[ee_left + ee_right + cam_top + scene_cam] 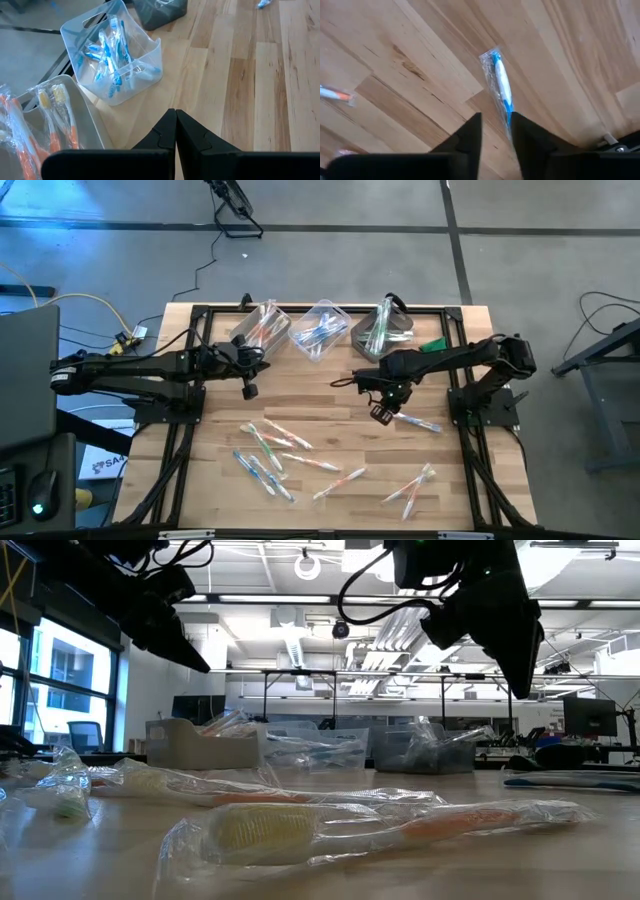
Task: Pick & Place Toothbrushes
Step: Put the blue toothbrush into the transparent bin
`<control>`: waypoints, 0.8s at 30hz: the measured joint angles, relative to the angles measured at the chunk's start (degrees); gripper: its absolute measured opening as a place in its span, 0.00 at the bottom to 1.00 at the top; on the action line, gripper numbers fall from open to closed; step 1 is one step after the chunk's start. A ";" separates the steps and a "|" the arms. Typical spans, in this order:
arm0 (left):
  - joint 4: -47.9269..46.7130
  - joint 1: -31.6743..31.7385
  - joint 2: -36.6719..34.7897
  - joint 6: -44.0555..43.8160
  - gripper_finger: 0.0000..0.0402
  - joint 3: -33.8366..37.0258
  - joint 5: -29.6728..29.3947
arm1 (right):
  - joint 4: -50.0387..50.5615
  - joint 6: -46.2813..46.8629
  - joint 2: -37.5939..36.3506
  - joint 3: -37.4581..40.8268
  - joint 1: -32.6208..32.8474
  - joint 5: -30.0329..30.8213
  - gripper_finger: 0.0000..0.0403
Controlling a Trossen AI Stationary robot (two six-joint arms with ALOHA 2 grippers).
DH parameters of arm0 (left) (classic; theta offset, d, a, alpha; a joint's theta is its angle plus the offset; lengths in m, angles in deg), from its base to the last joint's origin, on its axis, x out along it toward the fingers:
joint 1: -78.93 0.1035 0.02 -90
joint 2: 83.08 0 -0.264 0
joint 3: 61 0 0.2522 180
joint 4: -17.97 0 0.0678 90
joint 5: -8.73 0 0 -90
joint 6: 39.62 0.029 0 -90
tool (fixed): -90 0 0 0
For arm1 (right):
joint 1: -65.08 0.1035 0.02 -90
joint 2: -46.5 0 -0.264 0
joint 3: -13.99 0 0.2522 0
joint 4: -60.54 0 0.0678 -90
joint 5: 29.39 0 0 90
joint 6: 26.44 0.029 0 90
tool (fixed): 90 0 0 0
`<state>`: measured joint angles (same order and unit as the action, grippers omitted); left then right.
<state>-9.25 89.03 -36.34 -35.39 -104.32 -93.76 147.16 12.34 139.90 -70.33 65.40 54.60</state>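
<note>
Pale wooden tabletop (330, 395) carries a blue-handled toothbrush in crinkly clear wrapper (501, 85), lying just ahead of the narrowly parted right gripper (496, 131); light, slippery, best pinched mid-handle. Left gripper (175, 131) closed, empty.

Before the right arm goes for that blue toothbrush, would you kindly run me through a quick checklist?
1. Right gripper above the blue toothbrush: ok, handle end runs between the fingers.
2. Right fingers parted enough: ok, a narrow gap shows.
3. Toothbrush lying free of others: ok, bare wood around it.
4. Blue bin ready to take it: ok, blue brushes already inside.
5. Left gripper out of the way: ok, shut and empty near the bins.
6. Fingers low enough to grip: not yet.
</note>
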 joint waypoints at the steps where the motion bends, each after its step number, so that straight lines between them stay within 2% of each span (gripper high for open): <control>1: 0.00 0.00 0.00 -0.01 0.00 0.00 0.00 | 0.00 -0.49 0.00 0.00 0.02 0.04 0.27; 5: 0.00 0.00 0.00 -0.02 0.00 0.00 0.00 | 0.00 -4.79 0.00 0.00 0.40 0.05 0.38; 10: 0.00 -0.02 0.00 -0.03 0.00 0.00 0.00 | 0.02 -7.73 0.00 0.00 0.43 1.75 0.45; 24: -0.03 0.00 0.00 -0.04 0.00 0.00 0.00 | 1.12 -16.18 0.02 2.29 0.37 2.22 0.48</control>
<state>-9.28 89.03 -36.34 -35.43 -104.32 -93.76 148.28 -3.84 139.92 -68.04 65.77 56.82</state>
